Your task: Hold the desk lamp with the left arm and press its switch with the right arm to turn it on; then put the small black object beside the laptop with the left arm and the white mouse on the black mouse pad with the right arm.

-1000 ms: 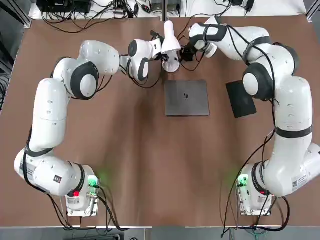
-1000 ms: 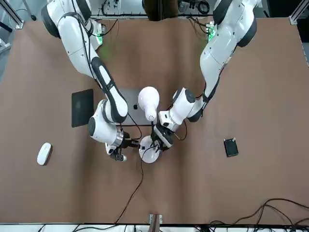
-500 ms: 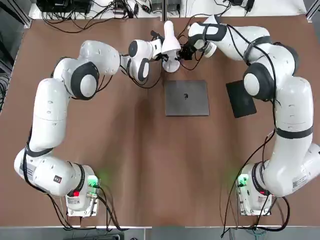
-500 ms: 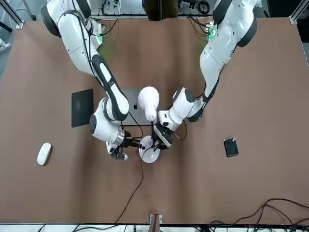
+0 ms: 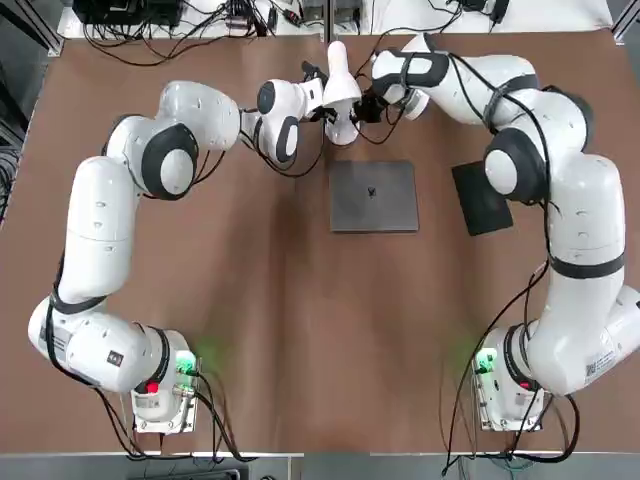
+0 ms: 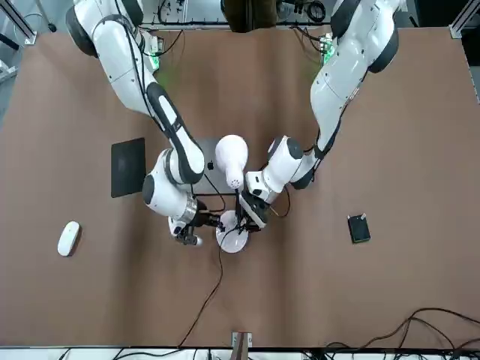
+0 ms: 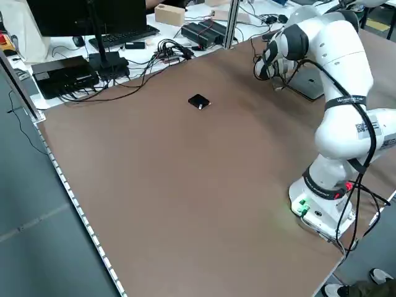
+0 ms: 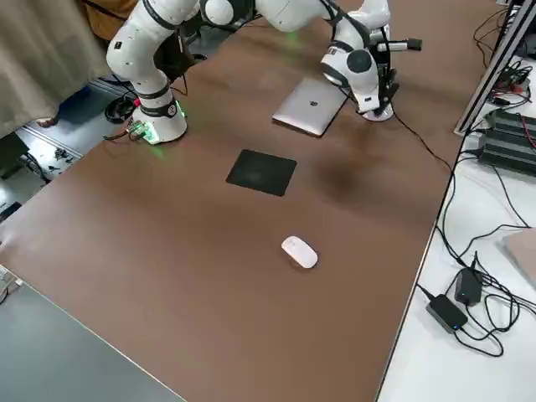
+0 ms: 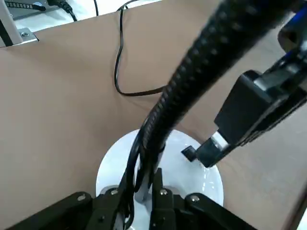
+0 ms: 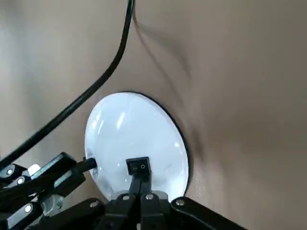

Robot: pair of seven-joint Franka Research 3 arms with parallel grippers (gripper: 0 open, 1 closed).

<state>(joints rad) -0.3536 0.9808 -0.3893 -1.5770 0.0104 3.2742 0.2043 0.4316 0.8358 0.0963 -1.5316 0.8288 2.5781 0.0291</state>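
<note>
Desk lamp (image 6: 232, 160): top-heavy, likely tippy. Left gripper (image 9: 144, 189) pinches its stem; right gripper (image 10: 139, 188), fingers together, at 6 o'clock of the switch (image 10: 136, 167).

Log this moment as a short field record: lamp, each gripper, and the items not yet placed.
desk lamp: white round base on the table beyond the laptop, head over it
left gripper: shut on the lamp's stem at the base
right gripper: shut, fingertips on the black switch
small black object: alone on the table, far from laptop
white mouse: on bare table, off the black mouse pad
</note>
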